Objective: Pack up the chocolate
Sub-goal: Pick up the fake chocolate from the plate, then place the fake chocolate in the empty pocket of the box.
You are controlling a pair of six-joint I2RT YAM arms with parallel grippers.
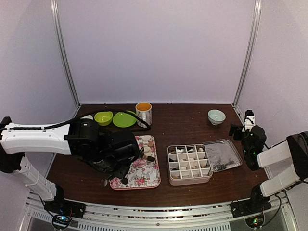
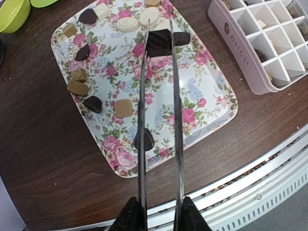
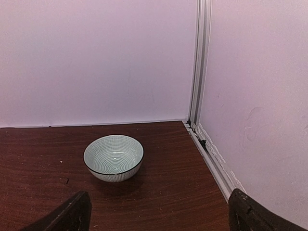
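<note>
Chocolate pieces, dark, tan and white, lie scattered on a floral tray [image 2: 211, 103] [image 1: 151, 178]. My left gripper [image 2: 160, 214] [image 1: 122, 163] is shut on a pair of metal tongs [image 2: 142, 144]. The tongs reach out over the tray and their tips pinch a dark ribbed chocolate block [image 2: 160, 42] [image 1: 150, 158] near the tray's far right side. Whether it is lifted off the tray I cannot tell. The white compartment box [image 1: 189, 163] [image 2: 260, 43] stands right of the tray with a few pieces in its cells. My right gripper [image 3: 159, 219] [image 1: 248, 120] is open and empty at the far right.
The box's silver lid [image 1: 222, 155] lies just right of the box. A pale blue bowl [image 3: 113, 157] [image 1: 216, 116] sits at the back right. A green bowl [image 1: 103, 118], a green plate [image 1: 124, 119] and a mug [image 1: 143, 113] stand behind the tray.
</note>
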